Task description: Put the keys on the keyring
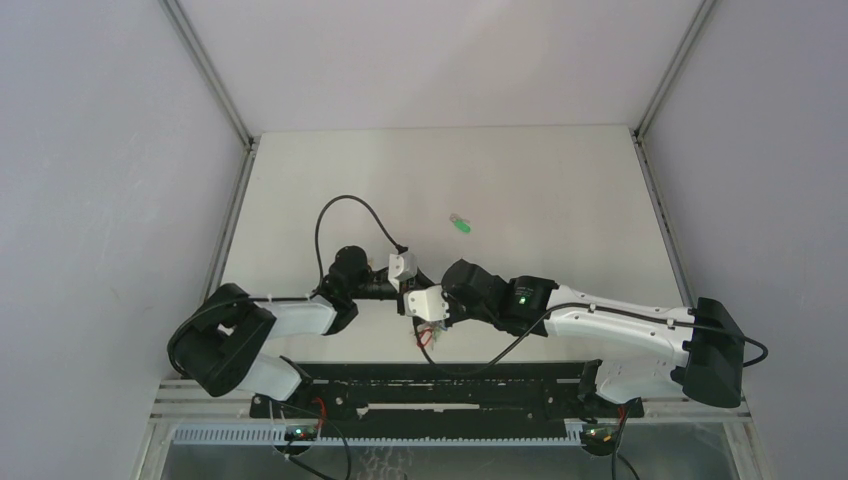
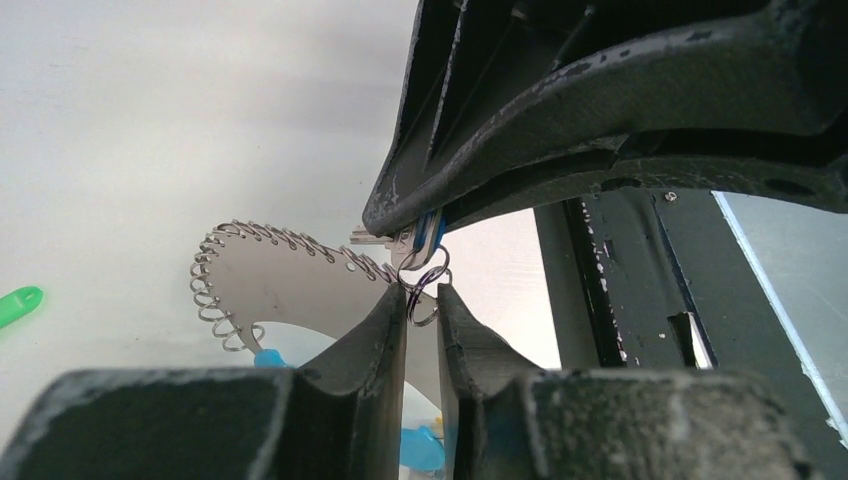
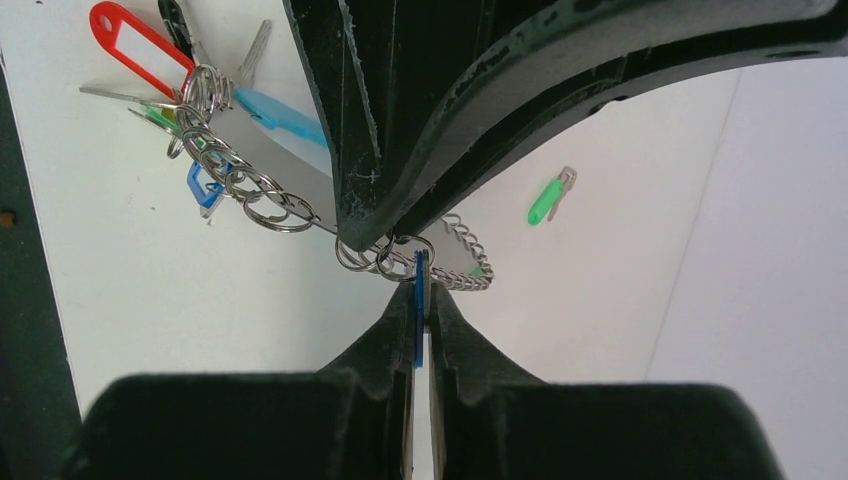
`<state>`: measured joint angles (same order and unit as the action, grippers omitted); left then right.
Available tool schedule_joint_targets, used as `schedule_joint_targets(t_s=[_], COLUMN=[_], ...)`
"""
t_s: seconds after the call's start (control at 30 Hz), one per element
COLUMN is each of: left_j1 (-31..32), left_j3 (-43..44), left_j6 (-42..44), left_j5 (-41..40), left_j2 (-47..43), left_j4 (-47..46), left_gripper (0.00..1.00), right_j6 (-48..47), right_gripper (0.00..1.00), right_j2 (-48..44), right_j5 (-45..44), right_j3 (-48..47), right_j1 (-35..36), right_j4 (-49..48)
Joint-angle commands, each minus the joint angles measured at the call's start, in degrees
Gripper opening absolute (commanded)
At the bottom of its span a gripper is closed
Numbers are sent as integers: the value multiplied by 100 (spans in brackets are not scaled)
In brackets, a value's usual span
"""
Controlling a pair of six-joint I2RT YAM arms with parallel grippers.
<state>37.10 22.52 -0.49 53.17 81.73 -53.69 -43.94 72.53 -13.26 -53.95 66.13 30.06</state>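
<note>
Meeting tip to tip low over the table (image 1: 560, 200), the two grippers share one spot. The left gripper (image 2: 421, 305) has its jaws nearly together, and a small ring (image 2: 428, 282) of the keyring (image 2: 270, 237) sits in the narrow gap between its fingertips. Whether that ring is truly clamped I cannot tell. Straight across from it, the right gripper (image 3: 421, 292) is closed flat on the plastic head of the blue key (image 3: 419, 325), which stands at that same small ring. The rest of the keyring spreads out from the meeting fingertips, under the right gripper and toward its near side. Its wire coil, a red tag (image 3: 140, 45) and a turquoise tag (image 3: 280, 115) hang over the table. The green key (image 1: 460, 225) lies alone beyond both grippers, a little to the right and well apart from them.
</note>
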Motion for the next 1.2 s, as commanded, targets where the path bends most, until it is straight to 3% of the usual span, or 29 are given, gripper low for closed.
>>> schedule_joint_targets(t_s=[0.0,0.27,0.5,0.77,0.9,1.17], left_j1=[-1,16,16,43,101,187], left_j3=[200,294,69,-280,-394,-582], left_j6=[-13,-246,-312,-376,-489,-671], left_j5=[149,210,-579,-1592,-1919,-2335], left_j2=[-222,-173,-433,-722,-720,-580], left_j4=[-1,-42,49,-17,-277,-694], left_gripper=[19,0,0,0,0,0], right_j6=[61,157,1012,2210,2588,2923], right_gripper=[0,0,0,0,0,0], right_j2=[-108,-143,-149,-35,101,236], right_j5=[-229,-301,-396,186,678,856], right_j3=[-230,-234,-233,-185,-134,-72], right_j1=[-29,-28,-100,-466,-679,-955], right_j4=[-220,-195,130,561,524,654])
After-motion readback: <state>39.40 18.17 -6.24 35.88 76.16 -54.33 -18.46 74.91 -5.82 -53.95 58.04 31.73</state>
